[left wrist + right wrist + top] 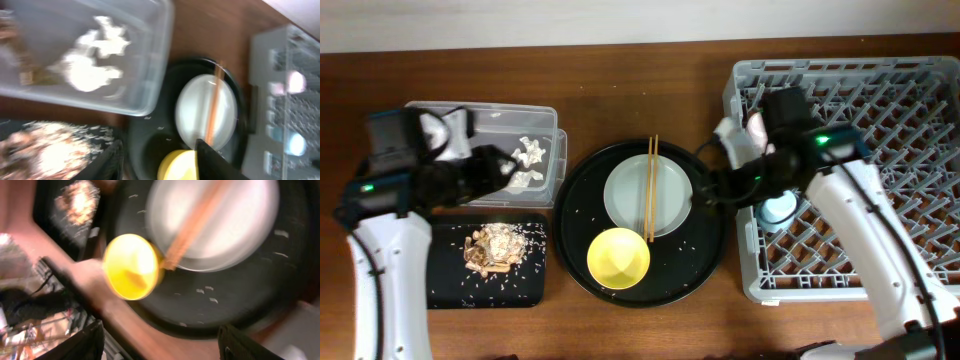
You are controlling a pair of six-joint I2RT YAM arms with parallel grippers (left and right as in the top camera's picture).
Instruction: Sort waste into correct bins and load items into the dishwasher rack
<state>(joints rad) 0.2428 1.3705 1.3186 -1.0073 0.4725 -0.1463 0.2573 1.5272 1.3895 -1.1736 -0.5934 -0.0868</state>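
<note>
Crumpled white tissue [531,152] lies in the clear tub [485,112]; it also shows in the left wrist view [92,72]. Tan food scraps [494,246] lie in the shallow black tray [450,285]. Chopsticks [651,185] rest across the pale grey plate [625,195], with the yellow bowl [618,257] in front. A pink cup [757,125] and a blue cup [778,210] sit in the grey rack [880,130]. My left gripper [510,172] is open and empty over the tub's front edge. My right gripper [715,188] is open and empty between the rack and the plate.
The plate, bowl and chopsticks sit on a large round black tray [705,260] strewn with small white grains. The rack's left wall [740,200] stands close beside this tray. Bare wooden table [640,70] lies behind the tray.
</note>
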